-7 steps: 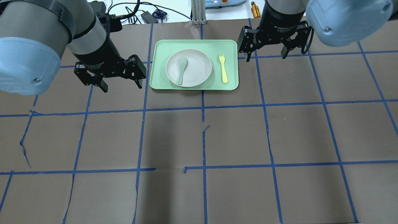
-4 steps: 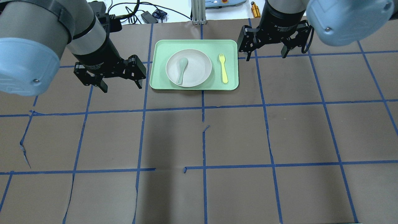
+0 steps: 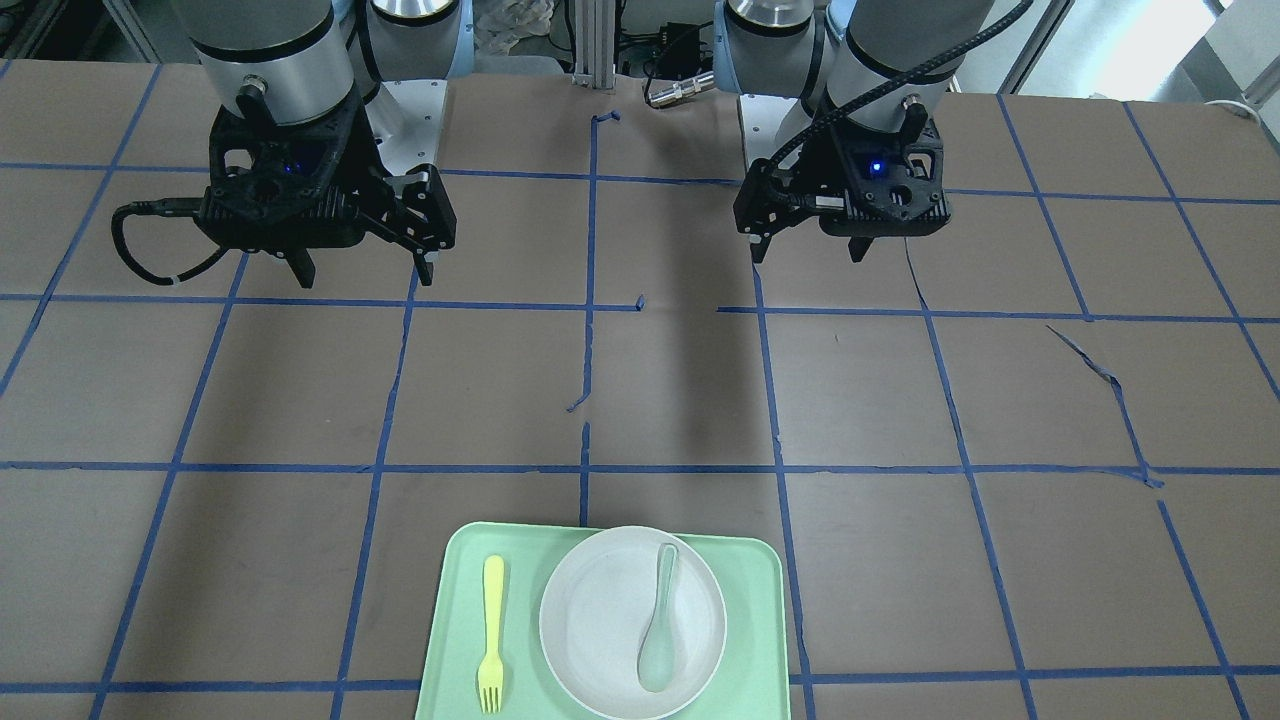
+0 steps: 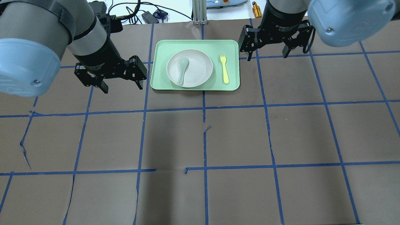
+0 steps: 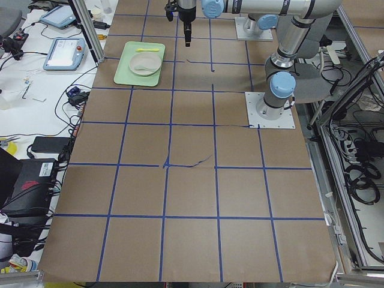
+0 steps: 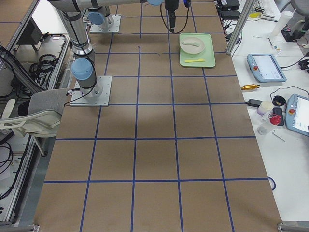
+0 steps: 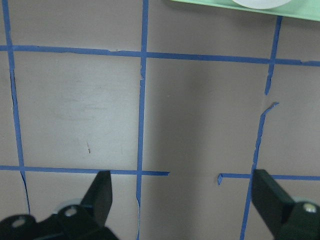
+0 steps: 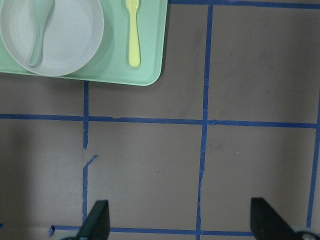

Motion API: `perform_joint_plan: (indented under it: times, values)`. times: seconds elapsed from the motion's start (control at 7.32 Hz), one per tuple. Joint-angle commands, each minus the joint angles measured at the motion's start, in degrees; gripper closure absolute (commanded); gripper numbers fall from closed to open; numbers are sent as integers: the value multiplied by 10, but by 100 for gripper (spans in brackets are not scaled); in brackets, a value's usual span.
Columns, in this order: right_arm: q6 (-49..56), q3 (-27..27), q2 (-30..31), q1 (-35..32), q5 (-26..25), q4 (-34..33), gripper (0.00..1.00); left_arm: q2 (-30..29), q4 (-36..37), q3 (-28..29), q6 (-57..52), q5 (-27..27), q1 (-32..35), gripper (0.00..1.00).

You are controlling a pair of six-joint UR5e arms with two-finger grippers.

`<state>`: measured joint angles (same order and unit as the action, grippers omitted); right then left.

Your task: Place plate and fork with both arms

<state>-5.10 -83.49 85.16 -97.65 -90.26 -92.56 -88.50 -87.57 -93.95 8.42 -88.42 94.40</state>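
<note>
I'm watching the right hand (image 4: 267,57), in the upper right of the overhead frame, creeping toward the top edge by only a sliver. Its fingertips (image 4: 249,58) are sitting a shade higher against the blue tape line (image 4: 272,56) than a second ago. The white lettering (image 4: 282,27) on its wrist is showing just as before. Most of that shift is coming in the first half second; since then I'm seeing it barely moving. The left hand (image 4: 123,88), at the frame's left, is staying practically still, about where it began.
</note>
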Motion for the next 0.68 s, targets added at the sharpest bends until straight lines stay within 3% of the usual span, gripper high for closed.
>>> perform_joint_plan:
  times: [0.0,0.55]
  values:
    - [0,1,0,0,0,0,0,0,-1,0,0,0,0,0]
    - [0,1,1,0,0,6,0,5,-1,-2,0,-1,0,0]
